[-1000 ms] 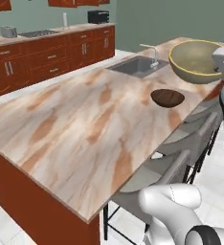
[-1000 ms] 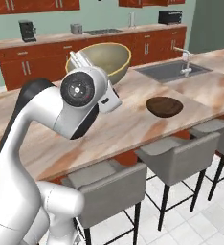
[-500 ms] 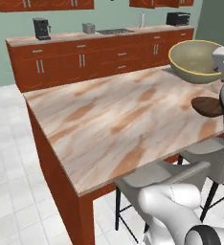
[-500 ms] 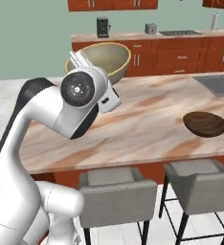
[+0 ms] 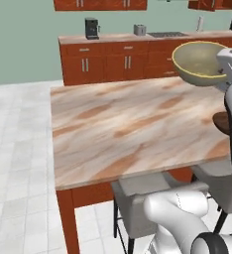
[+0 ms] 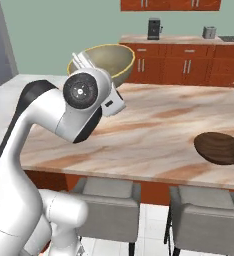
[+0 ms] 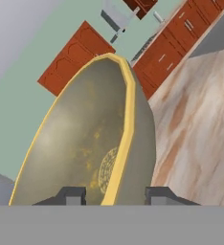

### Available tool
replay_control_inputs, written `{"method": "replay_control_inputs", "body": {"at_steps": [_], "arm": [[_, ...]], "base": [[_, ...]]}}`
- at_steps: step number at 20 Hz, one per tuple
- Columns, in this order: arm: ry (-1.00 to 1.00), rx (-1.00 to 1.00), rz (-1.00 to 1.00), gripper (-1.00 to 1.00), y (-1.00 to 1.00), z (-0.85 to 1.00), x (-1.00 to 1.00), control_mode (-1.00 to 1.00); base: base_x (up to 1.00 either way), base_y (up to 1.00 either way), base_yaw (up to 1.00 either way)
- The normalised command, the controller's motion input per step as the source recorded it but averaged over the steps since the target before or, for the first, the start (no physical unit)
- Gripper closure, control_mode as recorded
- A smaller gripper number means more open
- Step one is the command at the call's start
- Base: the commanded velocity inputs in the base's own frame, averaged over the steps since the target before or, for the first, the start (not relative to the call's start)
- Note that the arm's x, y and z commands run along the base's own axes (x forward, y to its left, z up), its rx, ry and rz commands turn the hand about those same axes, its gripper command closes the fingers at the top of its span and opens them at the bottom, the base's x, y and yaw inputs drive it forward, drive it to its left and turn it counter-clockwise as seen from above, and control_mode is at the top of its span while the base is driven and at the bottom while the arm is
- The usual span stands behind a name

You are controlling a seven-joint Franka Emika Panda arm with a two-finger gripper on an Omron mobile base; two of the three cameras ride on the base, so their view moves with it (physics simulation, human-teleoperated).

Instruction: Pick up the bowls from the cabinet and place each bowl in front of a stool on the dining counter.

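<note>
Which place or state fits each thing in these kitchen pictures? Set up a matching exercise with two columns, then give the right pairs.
Things:
1. olive-tan bowl with a pale yellow rim
2. dark brown wood-grain bowl
3. grey-beige padded stool
4. black coffee machine

Places or states:
A. tucked under the edge of the marble dining counter
B. on the far counter by the wall
C. held in the air by the gripper
D. resting on the marble dining counter

Pairs: 1-C, 2-D, 3-A, 4-B

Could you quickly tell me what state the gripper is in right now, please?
Gripper: closed on the rim of the olive-tan bowl, held up above the dining counter.
</note>
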Motion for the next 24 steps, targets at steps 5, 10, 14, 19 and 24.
{"method": "replay_control_inputs", "body": {"at_steps": [5,10,14,19,24], "arm": [[0.00,0.00,0.00,1.00,0.00,0.00,0.00,1.00],[0.00,0.00,0.00,1.00,0.00,0.00,0.00,1.00],[0.00,0.00,0.00,1.00,0.00,0.00,0.00,1.00],[0.00,0.00,0.00,1.00,0.00,0.00,0.00,1.00],[0.00,0.00,0.00,1.00,0.00,0.00,0.00,1.00]], "base": [[0.23,-0.38,0.31],[0.55,-0.01,0.15],[0.41,0.00,0.13],[0.41,0.00,0.42],[0.51,0.00,0.43]]}}
